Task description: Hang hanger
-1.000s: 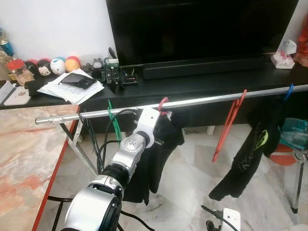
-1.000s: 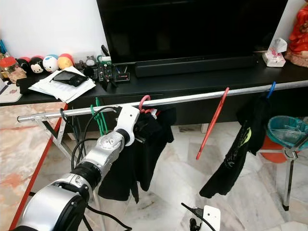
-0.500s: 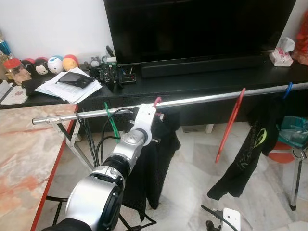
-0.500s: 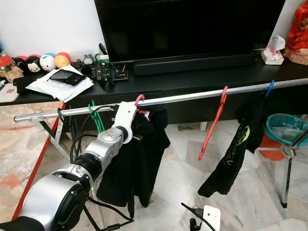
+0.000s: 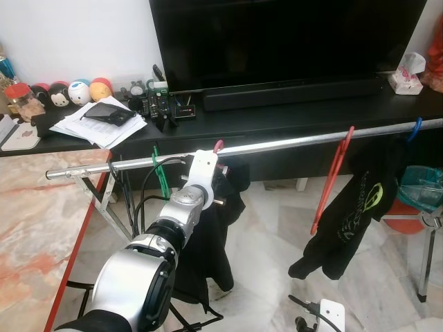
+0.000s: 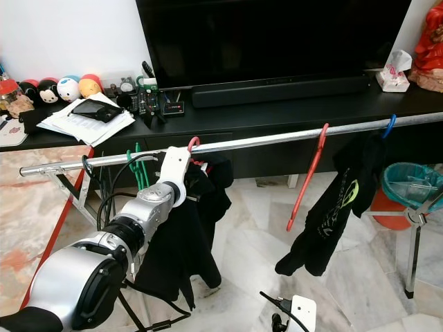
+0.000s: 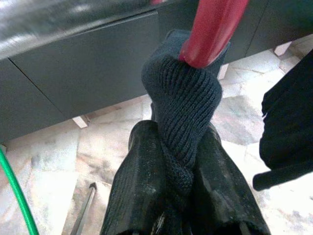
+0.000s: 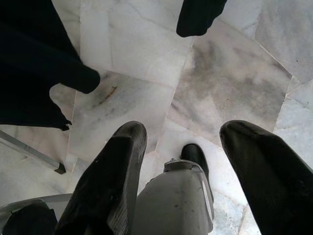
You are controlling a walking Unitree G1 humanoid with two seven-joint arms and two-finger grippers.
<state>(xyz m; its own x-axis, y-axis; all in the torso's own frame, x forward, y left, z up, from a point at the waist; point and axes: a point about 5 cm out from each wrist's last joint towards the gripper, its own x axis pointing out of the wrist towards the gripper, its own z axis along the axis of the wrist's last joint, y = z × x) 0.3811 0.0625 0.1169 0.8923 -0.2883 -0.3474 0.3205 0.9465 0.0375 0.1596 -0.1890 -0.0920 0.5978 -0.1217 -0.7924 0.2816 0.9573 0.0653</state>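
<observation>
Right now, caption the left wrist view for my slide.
Left gripper clamps dark knit garment on red hanger just under the metal rail.

Head views are evenly lit, fairly bright indoor light, sharp across most of the frame, with a long glare streak along the metal rail and soft shine on the pale marble floor; the TV screen reads as a flat black mass with almost no detail. In the left wrist view the knit cloth is crisp, while the rail near the lens is a blurred bright smear. The right wrist view is dimmer, its black fingers soft and out of focus close up, floor tiles sharper with gentle shadows under the dark clothes.
</observation>
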